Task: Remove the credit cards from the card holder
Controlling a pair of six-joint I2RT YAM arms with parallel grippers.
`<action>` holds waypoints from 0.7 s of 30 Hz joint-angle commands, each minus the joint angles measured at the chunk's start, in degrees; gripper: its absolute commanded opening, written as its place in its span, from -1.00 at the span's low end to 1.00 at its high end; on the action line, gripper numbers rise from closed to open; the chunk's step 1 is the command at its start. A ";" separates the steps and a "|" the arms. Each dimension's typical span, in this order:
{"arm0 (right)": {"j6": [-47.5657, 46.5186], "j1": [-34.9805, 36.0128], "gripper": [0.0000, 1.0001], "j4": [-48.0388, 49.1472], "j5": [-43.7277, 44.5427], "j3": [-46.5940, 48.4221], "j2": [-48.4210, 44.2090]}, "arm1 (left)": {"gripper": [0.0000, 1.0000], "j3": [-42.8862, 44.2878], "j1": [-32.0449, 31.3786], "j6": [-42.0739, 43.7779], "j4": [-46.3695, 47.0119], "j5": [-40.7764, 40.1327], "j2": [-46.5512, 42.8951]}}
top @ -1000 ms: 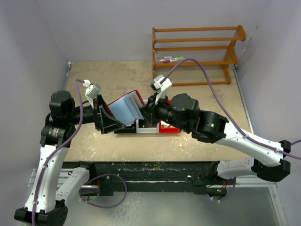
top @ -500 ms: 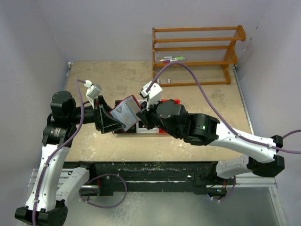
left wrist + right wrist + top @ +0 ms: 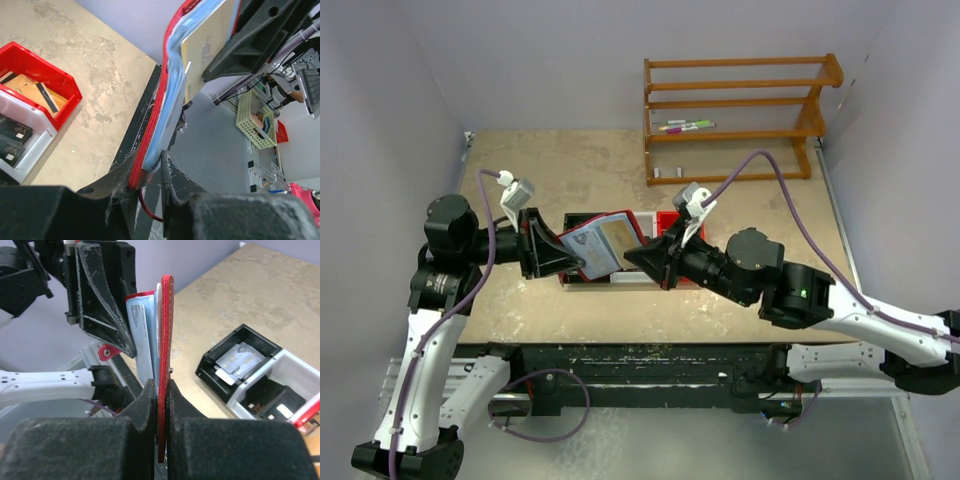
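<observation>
Your left fingers [image 3: 169, 180] pinch card holder [image 3: 598, 245] edge, middle of frame, off tabletop [image 3: 570, 170]. Your right fingers [image 3: 146, 402] clamp its red cover [image 3: 165, 330]. Tan card [image 3: 205, 47] sits in blue sleeve [image 3: 172, 100].

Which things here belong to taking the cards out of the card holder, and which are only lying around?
Job: card holder, pinched by left gripper and right gripper; cream card in its sleeve; probably the red bin, white bin and black bin holding loose cards.
Lying about: wooden rack; markers on it.
</observation>
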 commanded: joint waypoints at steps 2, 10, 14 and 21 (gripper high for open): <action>4.48 -1.42 -1.00 11.60 -8.52 -3.05 -1.83 | -0.52 0.86 0.13 -8.27 9.13 2.13 -1.70; 10.88 -7.49 -1.00 18.85 -17.11 -8.54 -3.89 | -0.23 0.54 0.13 -15.91 15.38 3.67 -2.74; 13.68 -10.12 -1.00 22.81 -19.32 -10.86 -4.44 | -0.11 -0.26 0.13 -16.91 15.52 4.17 -3.32; 18.06 -10.48 -1.00 29.81 -20.70 -14.10 -3.27 | -0.16 -4.16 0.13 -22.51 20.20 2.75 -5.08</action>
